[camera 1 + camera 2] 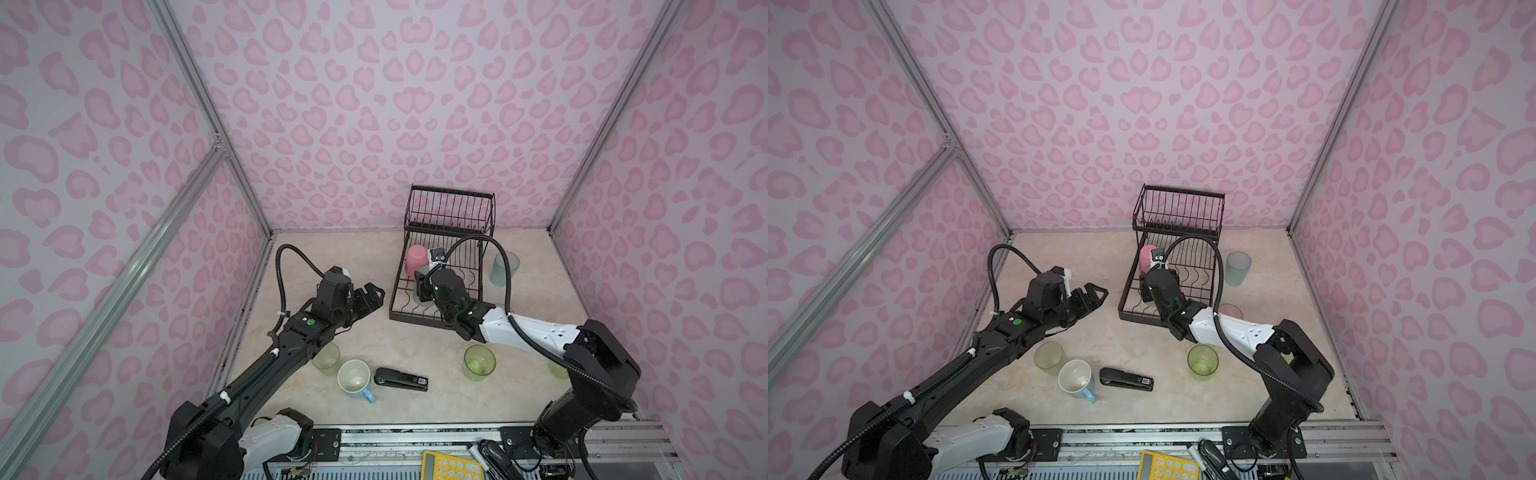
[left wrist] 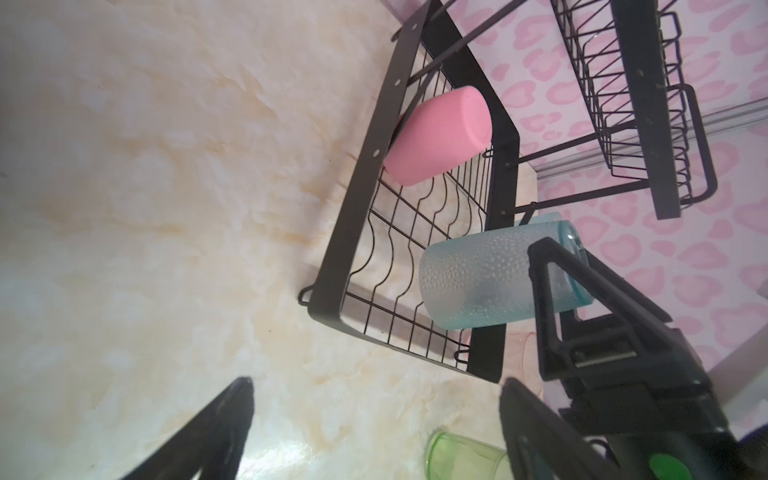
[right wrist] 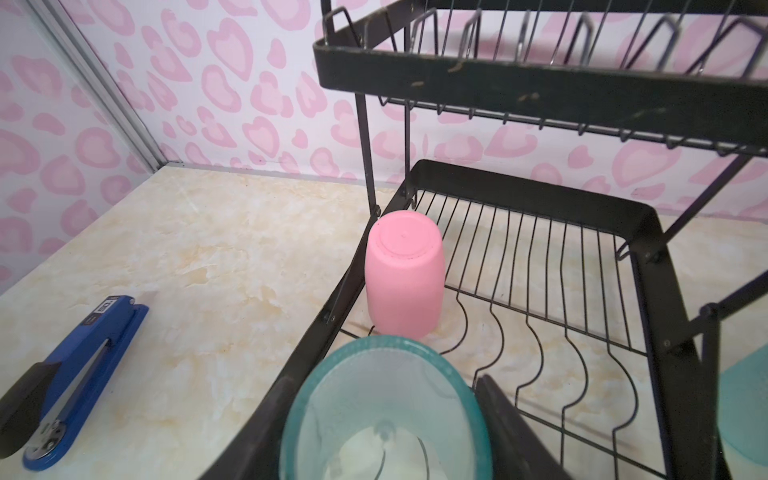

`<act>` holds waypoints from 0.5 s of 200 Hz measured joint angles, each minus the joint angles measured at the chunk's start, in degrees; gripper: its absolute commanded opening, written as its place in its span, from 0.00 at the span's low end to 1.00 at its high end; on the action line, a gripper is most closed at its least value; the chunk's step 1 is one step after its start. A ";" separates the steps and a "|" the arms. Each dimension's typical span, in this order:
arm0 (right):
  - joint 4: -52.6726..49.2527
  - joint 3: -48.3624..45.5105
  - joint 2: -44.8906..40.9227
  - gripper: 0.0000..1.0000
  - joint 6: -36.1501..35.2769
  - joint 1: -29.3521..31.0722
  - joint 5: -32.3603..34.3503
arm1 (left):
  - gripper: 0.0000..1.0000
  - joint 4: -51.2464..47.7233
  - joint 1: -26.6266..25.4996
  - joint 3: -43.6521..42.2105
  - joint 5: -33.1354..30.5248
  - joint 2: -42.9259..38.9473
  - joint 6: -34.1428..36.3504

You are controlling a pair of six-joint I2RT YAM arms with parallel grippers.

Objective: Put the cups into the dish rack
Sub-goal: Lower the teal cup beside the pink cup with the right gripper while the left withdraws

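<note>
Your left claw [image 1: 371, 297] is spread wide with nothing in it, hanging over the bare table [image 1: 415, 345] to the left of the dish rack [image 2: 355, 203] and clear of it. Your right claw [image 3: 384, 386] is clamped on a frosted cup [image 2: 473, 282], one finger [image 2: 552, 291] pressed to its side. That cup is over the near-left part of the lower tray [image 3: 540, 291]; whether it touches the wires, you can't tell from here.

Look at the pink cup [image 3: 403, 274]: upside down in the tray by its left edge, just beyond the held cup. The raised upper shelf [image 3: 519, 91] has no cup in it.

Now the ones out on the table. A second frosted cup [image 1: 505, 268] stands upright just right of the rack. A clear green cup [image 1: 479, 362] stands in front of the rack, beside your right forearm. A pale green cup [image 1: 326, 358] sits half under your left arm, with the light-blue mug [image 1: 354, 376] right next to it, mouth up and handle towards you. A pinkish cup [image 1: 1230, 311] peeks out behind your right arm near the rack's front-right corner, mostly hidden.

A black stapler [image 1: 401, 379] lies flat just right of the mug. The right wrist view shows a blue stapler [image 3: 79, 374] flat on the table, left of the rack and apart from it.
</note>
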 measured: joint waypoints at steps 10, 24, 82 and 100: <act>1.25 0.66 1.73 0.48 -0.72 0.28 0.96 | 0.95 -1.73 0.59 0.02 -0.42 -1.22 1.18; 2.58 1.92 3.96 0.48 -1.11 0.55 2.29 | 0.95 -4.68 1.27 0.55 -1.57 -2.38 2.47; 5.77 8.13 12.13 0.48 -2.51 1.07 4.22 | 0.95 -11.54 2.23 2.73 -5.57 -6.10 5.79; 5.88 9.38 13.84 0.48 -2.49 1.18 4.87 | 0.95 -12.63 2.97 2.73 -5.95 -5.86 6.36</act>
